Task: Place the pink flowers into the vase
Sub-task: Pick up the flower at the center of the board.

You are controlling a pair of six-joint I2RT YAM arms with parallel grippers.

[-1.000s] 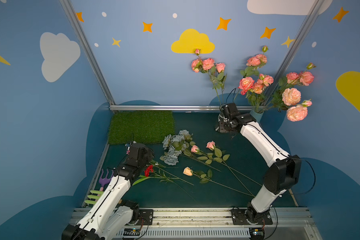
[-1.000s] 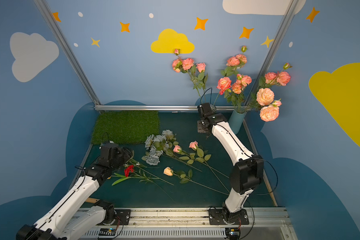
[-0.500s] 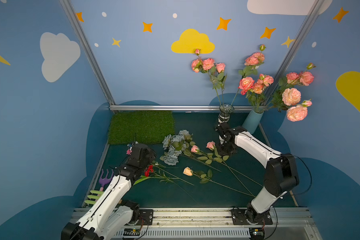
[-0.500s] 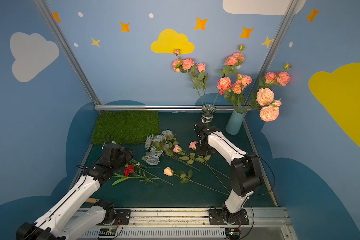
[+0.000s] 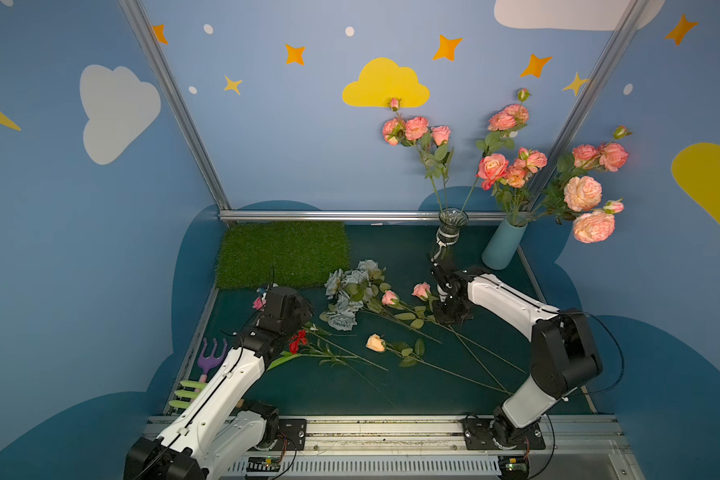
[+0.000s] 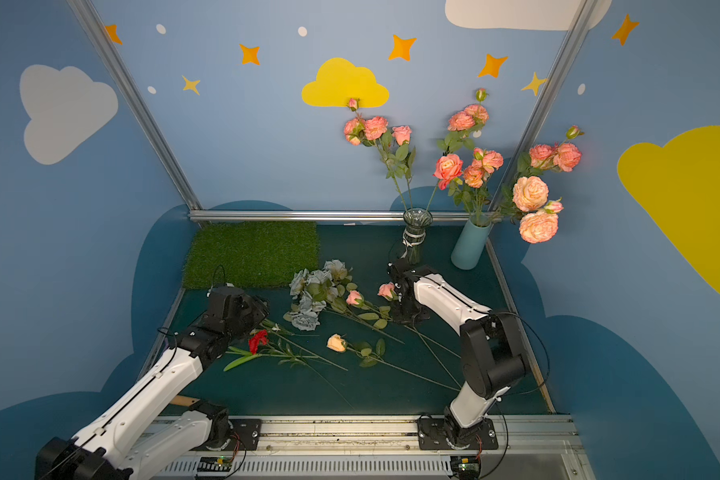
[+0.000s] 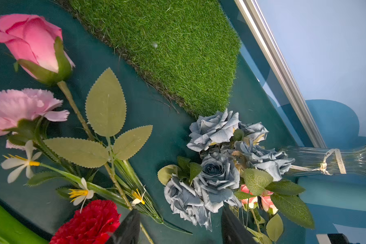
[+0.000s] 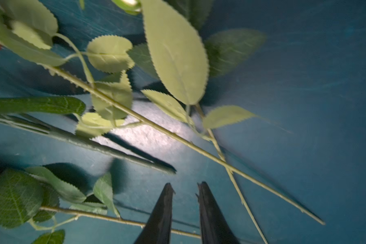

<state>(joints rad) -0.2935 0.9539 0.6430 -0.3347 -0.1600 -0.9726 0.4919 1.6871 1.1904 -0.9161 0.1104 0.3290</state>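
The right gripper [image 8: 185,186] is held slightly parted, pink flowers [image 8: 156,128] just ahead; the left gripper [image 7: 179,213] is spread, empty.

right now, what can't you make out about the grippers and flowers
left gripper: top views, hidden under its wrist; left wrist view, cut by the edge.
right gripper: top views, fingertips behind its wrist.
loose pink flowers: right wrist view, blooms cut off, leaves blurred.
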